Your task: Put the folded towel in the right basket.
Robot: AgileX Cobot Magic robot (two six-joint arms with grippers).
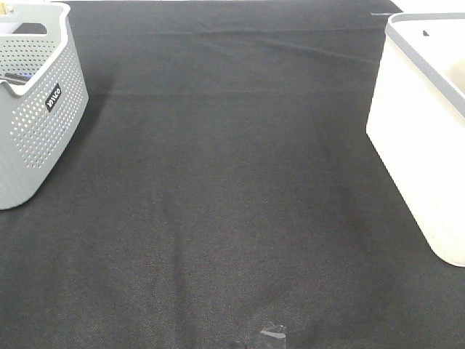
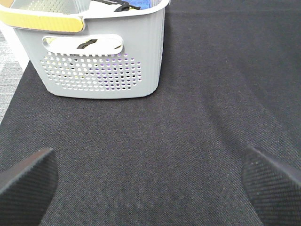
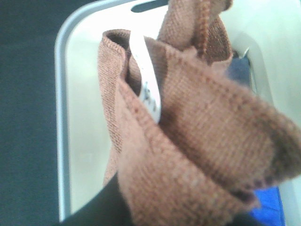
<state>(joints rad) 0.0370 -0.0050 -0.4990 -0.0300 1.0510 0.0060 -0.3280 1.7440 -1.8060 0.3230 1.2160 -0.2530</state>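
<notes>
Overhead view: neither arm shows. The grey basket [image 1: 36,109] stands far left, the white basket [image 1: 429,145] right, with black tabletop [image 1: 232,203] between them.

Left wrist view: my left tool [image 2: 150,188] is released and empty, facing the grey basket.

Right wrist view: my right tool [image 3: 141,214] appears clenched on the brown towel [image 3: 188,141], which hangs bunched above the white basket's interior.

Risk: the loose fold could catch the rim or open on release. A blue cloth [image 3: 268,202] already lies inside.

The black label [image 1: 53,97] on the grey basket [image 1: 36,145]: lettering unreadable
</notes>
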